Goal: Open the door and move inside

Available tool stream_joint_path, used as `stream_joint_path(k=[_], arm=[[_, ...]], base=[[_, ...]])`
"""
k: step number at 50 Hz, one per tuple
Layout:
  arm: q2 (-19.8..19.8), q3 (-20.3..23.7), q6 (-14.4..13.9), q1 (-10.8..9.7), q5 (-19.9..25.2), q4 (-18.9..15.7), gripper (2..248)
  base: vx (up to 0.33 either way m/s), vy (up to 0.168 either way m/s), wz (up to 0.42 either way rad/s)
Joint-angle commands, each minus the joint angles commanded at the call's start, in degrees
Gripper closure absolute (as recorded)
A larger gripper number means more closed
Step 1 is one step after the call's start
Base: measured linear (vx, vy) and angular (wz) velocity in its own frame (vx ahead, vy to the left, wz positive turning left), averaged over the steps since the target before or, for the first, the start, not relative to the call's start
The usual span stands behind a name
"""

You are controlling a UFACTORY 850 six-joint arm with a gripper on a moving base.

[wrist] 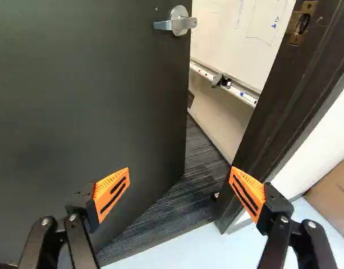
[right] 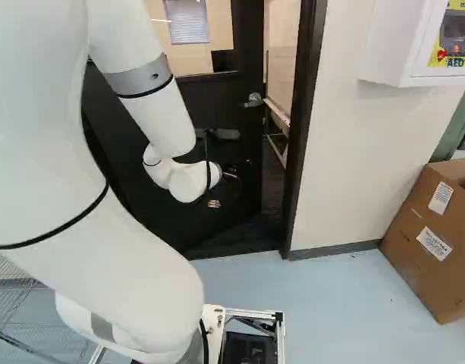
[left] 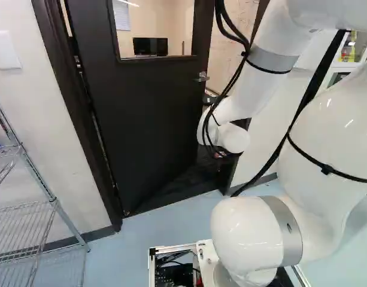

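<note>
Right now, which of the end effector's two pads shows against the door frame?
The pad on the side toward the cardboard box; the other pad shows against the door.

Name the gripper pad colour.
Orange with dark slots on both pads; shows best in the wrist view.

White rounded arm (left: 330,128); grey bands (left: 272,60); black cables (left: 219,9).
</note>
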Motion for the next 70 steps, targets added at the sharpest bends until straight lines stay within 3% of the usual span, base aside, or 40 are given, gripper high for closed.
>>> stream_joint_path(k=[70], arm=[[0.00, 0.00, 0.00, 0.00, 0.00, 0.00, 3]], base=[[0.106, 0.065, -0.013]])
